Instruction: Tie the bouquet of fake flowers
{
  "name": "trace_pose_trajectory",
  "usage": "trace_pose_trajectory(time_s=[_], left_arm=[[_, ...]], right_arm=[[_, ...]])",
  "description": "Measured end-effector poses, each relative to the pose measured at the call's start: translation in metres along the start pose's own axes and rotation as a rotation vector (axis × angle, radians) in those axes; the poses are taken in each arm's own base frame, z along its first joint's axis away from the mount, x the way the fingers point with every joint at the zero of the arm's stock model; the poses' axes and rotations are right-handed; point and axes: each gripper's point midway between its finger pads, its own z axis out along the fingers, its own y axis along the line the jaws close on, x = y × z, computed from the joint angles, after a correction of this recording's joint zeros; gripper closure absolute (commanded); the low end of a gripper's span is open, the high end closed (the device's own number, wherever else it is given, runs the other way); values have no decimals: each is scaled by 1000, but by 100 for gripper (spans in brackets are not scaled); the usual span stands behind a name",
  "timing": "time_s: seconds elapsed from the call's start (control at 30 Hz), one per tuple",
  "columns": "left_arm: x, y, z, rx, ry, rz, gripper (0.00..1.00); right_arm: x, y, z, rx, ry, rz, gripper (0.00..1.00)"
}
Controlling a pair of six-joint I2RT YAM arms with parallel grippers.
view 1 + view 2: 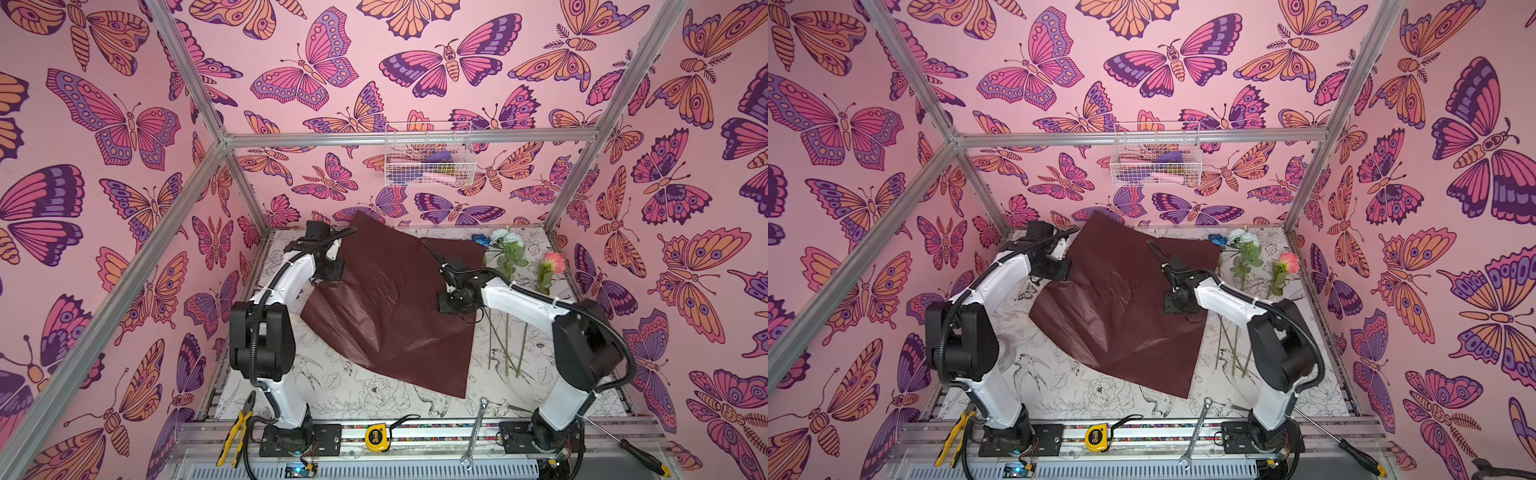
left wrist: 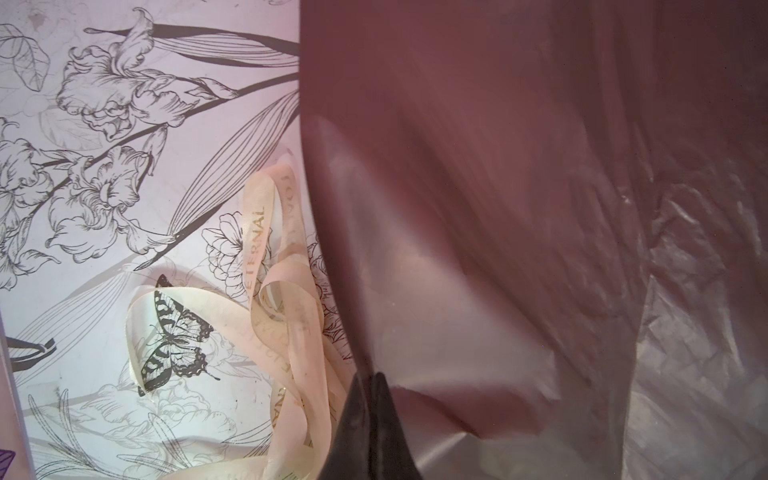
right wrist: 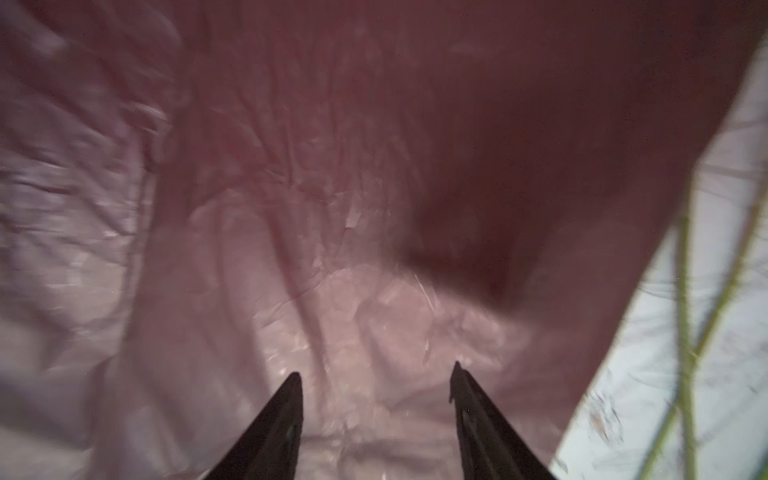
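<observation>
**Paper pinched at its left edge, flowers lying beside it**

In both top views the dark red wrapping paper [image 1: 390, 324] [image 1: 1117, 316] lies spread across the middle of the bench [image 1: 332, 386]. Its far corner leans up against the back wall. The left gripper [image 1: 329, 273] sits at the paper's far left edge. The right gripper [image 1: 451, 306] points down over the paper's right half. The flowers [image 1: 509, 257] [image 1: 1246, 255] lie on the bench just right of the paper and not on it. Their heads are at the far side and their stems run toward the near side.

In the left wrist view the left gripper [image 2: 370, 388] has its jaws pressed together on the paper's edge, and the sheet rises from the tips in a curved fold. A cream ribbon [image 2: 286, 316] lies in loose loops on the bench beside that edge.

The right wrist view is blurred. The right gripper [image 3: 376, 374] has its jaws well apart with nothing between them, and crinkled paper [image 3: 332, 187] lies below. Whether the tips touch the sheet cannot be told. Green stems [image 3: 685, 332] cross on the bench past the paper's edge.
</observation>
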Motion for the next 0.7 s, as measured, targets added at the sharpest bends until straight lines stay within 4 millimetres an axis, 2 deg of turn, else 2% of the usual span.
trace_pose_trajectory(time_s=[0.1, 0.13, 0.2, 0.3, 0.43, 0.7], left_arm=[[2, 0, -2, 3, 12, 8, 100], [2, 0, -2, 3, 14, 11, 100], [3, 1, -1, 0, 19, 8, 100], [2, 7, 2, -11, 26, -1, 100], [1, 17, 10, -40, 49, -16, 100], [-14, 25, 23, -66, 48, -31, 100]], right_arm=[[14, -5, 29, 34, 70, -31, 43], [15, -6, 32, 42, 78, -39, 43], [14, -1, 31, 17, 69, -39, 45], [23, 0, 30, -7, 66, -16, 46], [47, 6, 23, -42, 75, 24, 47], [95, 41, 11, -117, 91, 72, 49]])
